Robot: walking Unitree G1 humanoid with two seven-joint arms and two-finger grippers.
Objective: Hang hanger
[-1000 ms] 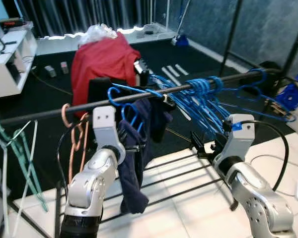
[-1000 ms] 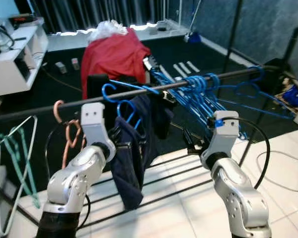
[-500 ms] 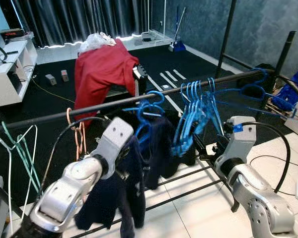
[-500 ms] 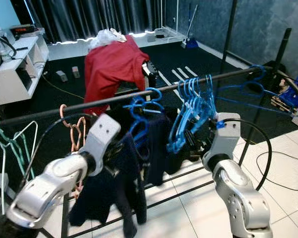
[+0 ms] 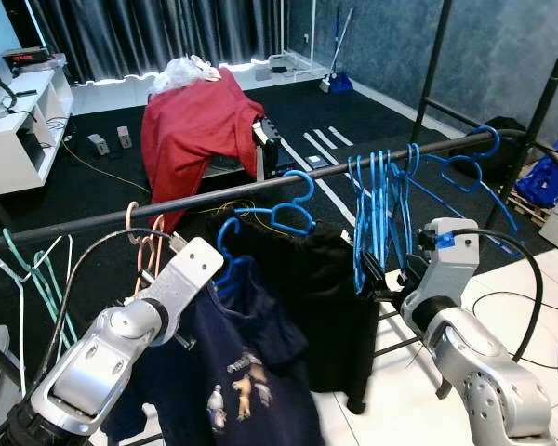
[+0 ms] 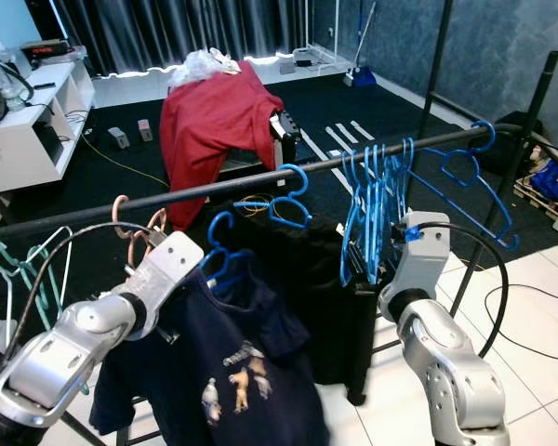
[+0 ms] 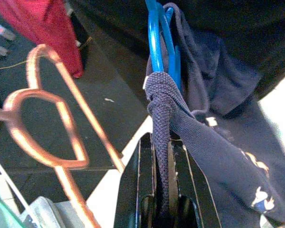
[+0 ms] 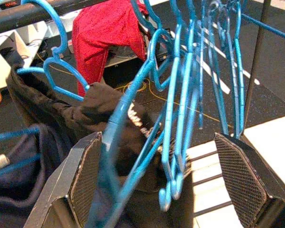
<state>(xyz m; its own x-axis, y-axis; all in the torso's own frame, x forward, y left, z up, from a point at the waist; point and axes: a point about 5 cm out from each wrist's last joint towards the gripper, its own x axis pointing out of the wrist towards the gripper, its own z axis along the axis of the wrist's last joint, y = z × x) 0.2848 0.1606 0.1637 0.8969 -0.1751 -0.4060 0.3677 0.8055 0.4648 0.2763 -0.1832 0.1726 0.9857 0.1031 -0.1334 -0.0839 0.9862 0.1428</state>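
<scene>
**Hook below the rail**

The rail [image 5: 260,190] runs left to right above the left tool [image 7: 162,156], which is clenched on the navy shirt [image 5: 251,381] at its blue hanger [image 5: 225,255]; the hook hangs just under the rail. The right tool [image 8: 156,166] is spread wide among empty hangers [image 5: 381,209].

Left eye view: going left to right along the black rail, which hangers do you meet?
White hanger → green hanger → copper hanger → blue hanger with black garment → bunch of empty blue hangers → lone blue hanger.
</scene>
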